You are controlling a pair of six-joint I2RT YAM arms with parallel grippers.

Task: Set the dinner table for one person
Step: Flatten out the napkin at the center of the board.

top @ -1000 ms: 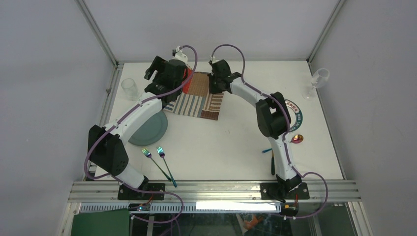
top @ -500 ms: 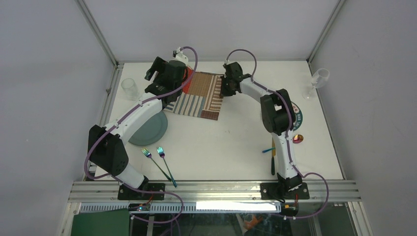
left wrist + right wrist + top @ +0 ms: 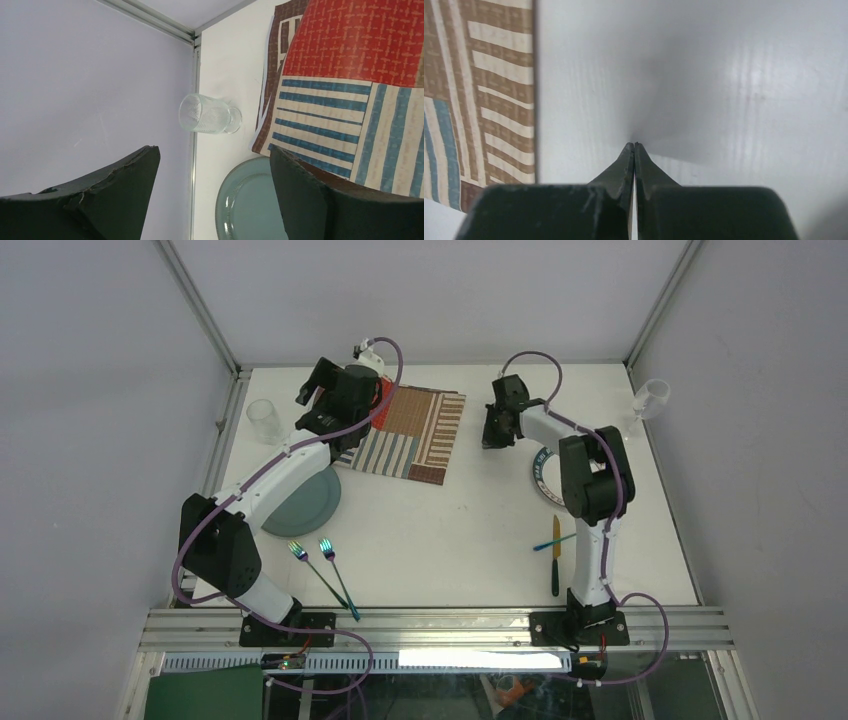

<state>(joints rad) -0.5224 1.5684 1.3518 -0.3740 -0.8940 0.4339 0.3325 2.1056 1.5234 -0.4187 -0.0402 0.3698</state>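
Note:
The dinner table [image 3: 450, 530] is a white top with aluminium rails. A striped patchwork placemat [image 3: 412, 430] lies flat at its back middle. My left gripper [image 3: 314, 388] hovers open and empty at the mat's left edge; its wrist view shows the mat [image 3: 350, 75], a clear glass [image 3: 210, 114] and a teal plate [image 3: 247, 200] between its fingers [image 3: 310, 195]. My right gripper [image 3: 490, 436] is shut on nothing, tips [image 3: 634, 146] on bare table just right of the mat [image 3: 479, 100].
A teal plate [image 3: 305, 502] lies under the left arm and a glass [image 3: 263, 420] stands by the left rail. Two forks [image 3: 325, 565] lie front left. A knife [image 3: 556, 555] and a ringed dish [image 3: 542, 472] sit by the right arm; a stemmed glass [image 3: 648, 400] is far right.
My right arm swung right, off the placemat onto bare table, staying shut. The mat's right edge now lies uncovered and flat. The left gripper stayed in place.

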